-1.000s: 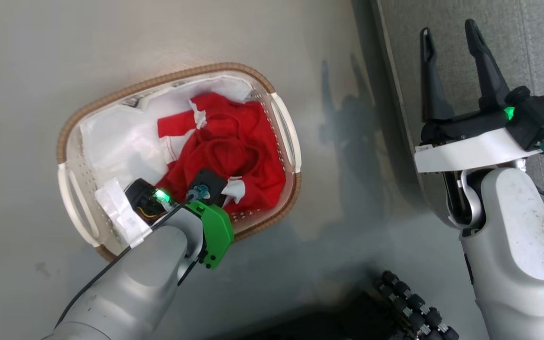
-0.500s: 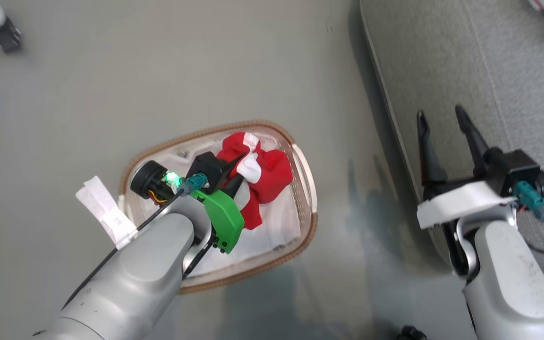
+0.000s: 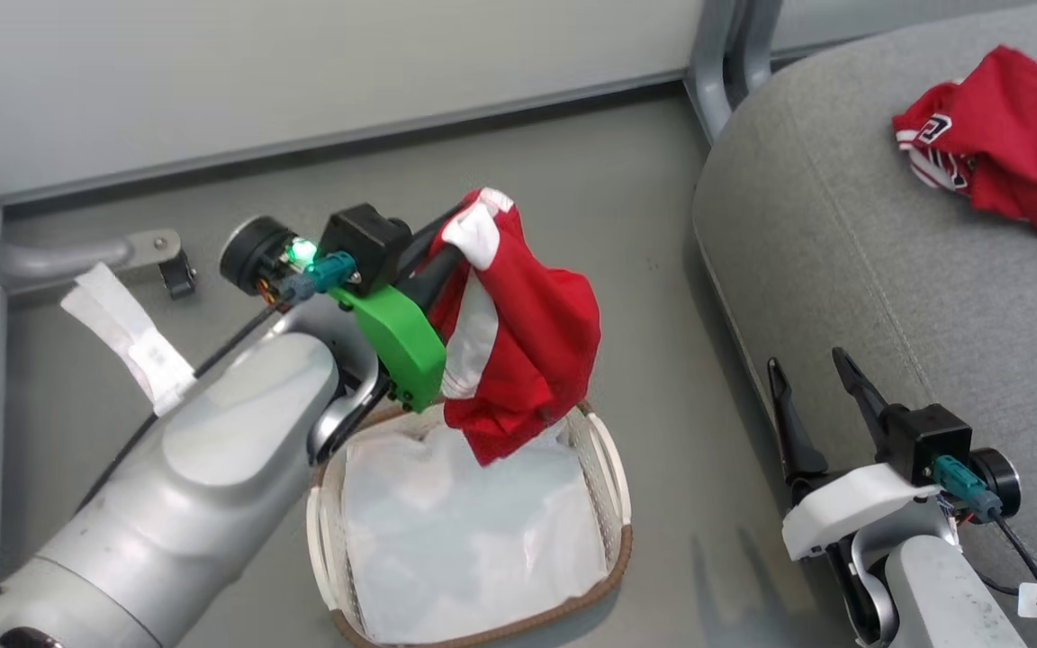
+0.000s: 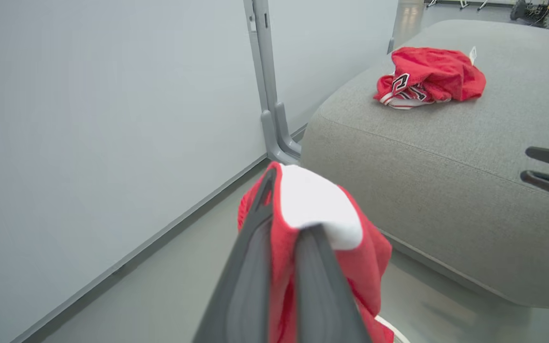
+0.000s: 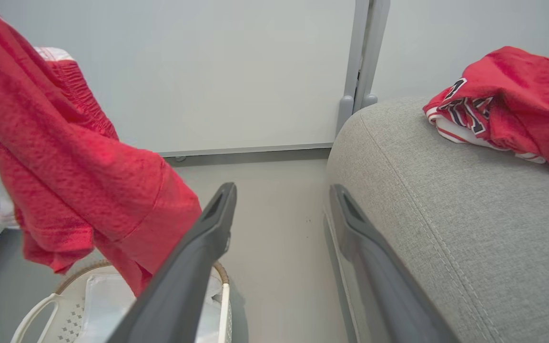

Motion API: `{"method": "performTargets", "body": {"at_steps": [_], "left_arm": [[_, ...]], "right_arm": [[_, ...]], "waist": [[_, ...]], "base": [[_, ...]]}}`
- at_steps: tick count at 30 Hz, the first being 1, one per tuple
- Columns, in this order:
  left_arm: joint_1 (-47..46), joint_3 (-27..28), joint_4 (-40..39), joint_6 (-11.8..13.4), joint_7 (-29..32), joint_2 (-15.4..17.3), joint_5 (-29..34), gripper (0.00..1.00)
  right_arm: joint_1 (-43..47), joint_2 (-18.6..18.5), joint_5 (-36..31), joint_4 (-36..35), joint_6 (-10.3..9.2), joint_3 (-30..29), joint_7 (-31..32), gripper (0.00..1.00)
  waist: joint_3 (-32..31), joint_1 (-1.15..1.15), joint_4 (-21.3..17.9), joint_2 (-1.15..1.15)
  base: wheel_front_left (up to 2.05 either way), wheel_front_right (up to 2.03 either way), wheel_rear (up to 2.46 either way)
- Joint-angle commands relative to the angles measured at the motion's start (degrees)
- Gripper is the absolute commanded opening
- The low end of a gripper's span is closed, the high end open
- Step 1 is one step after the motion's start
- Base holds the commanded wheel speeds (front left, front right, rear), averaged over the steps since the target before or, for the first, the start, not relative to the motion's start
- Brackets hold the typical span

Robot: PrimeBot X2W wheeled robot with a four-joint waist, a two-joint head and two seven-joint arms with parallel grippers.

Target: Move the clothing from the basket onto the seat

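Note:
My left gripper [image 3: 463,232] is shut on the white-trimmed waistband of the red shorts [image 3: 527,351], which hang in the air above the basket's far rim. In the left wrist view the cloth [image 4: 370,257] is pinched between the fingers [image 4: 255,267]. The basket [image 3: 613,477] stands on the floor with only its white liner sheet [image 3: 473,540] inside. A red jersey [image 3: 1005,135] with dark lettering lies crumpled on the grey seat [image 3: 843,225], to the right. My right gripper [image 3: 807,360] stands open and empty beside the seat's front edge.
A grey wall panel with a metal post [image 3: 725,54] runs behind the floor and the seat. A small caster wheel [image 3: 178,274] on a grey bracket sits at the far left. Bare grey floor lies between the basket and the seat.
My left gripper has risen out of the basket with the red shorts, leaving just the liner inside. The head camera has tilted up. The right gripper stays open.

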Motion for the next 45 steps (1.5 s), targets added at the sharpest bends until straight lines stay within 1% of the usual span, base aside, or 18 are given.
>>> {"method": "performTargets", "body": {"at_steps": [1,4,10,16,20,24,27,33,38,41,45], "left_arm": [[-1.5,0.5,-1.2,-0.1,0.5,0.8,-0.6,0.00],[-3.9,1.5,-3.8,0.0,2.0,2.4,-1.0,0.00],[-7.8,3.0,-8.2,0.4,5.0,4.5,-1.6,0.00],[-9.6,4.0,-10.3,1.3,6.4,5.7,-2.2,0.00],[-9.7,4.2,-11.1,1.6,6.7,5.9,-2.5,0.00],[-9.4,3.9,-11.7,2.0,7.3,5.8,-2.8,0.00],[-9.5,3.6,-12.4,2.2,7.8,5.4,-2.8,0.00],[-10.5,2.9,-13.9,2.5,9.0,3.9,-2.9,0.00],[-11.1,2.2,-14.4,2.5,9.4,2.5,-3.0,0.00],[-11.3,1.9,-14.4,2.4,9.4,1.6,-3.1,0.00],[-11.4,1.5,-14.7,2.1,9.3,1.1,-3.3,0.00]], "right_arm": [[1.1,-0.2,0.1,0.2,-0.08,0.3,-0.1,1.00],[1.4,-0.2,0.1,0.4,-0.08,1.1,-0.1,1.00],[0.0,-0.2,0.5,0.3,-0.08,3.4,-0.1,1.00],[-1.5,-0.2,1.5,0.2,-0.08,7.0,-0.1,1.00],[-2.4,-0.2,2.3,0.4,-0.08,10.1,-0.1,1.00],[-3.3,-0.2,3.1,0.8,-0.08,14.1,-0.1,1.00],[-4.8,-0.2,2.5,1.5,-0.08,16.9,-0.1,1.00],[-9.6,-0.2,2.2,5.7,-0.08,20.7,-0.1,1.00],[-13.2,-0.2,3.1,9.7,-0.08,22.7,-0.1,1.00],[-15.1,-0.2,3.3,12.1,-0.08,23.1,-0.1,1.00],[-16.5,-0.2,3.7,14.0,-0.08,23.2,-0.1,1.00]], "waist": [[-8.2,0.00,1.2,0.00],[-9.4,0.00,1.0,0.00],[-10.1,0.00,0.7,0.00],[-10.2,0.00,0.6,0.00],[-10.3,0.00,0.7,0.00],[-10.5,0.00,1.0,0.00],[-10.7,0.00,1.4,0.00],[-11.3,0.00,2.7,0.00],[-11.6,0.00,3.8,0.00],[-11.7,0.00,4.6,0.00],[-11.8,0.00,5.5,0.00]], "base": [[0.00,0.00,0.00],[0.00,0.00,0.00],[0.00,0.00,0.00],[0.00,0.00,0.00],[0.00,0.00,0.00],[0.00,0.00,0.00],[0.00,0.00,0.00],[0.00,0.00,0.00],[0.00,0.00,0.00],[0.00,0.00,0.00],[0.00,0.00,0.00]]}}
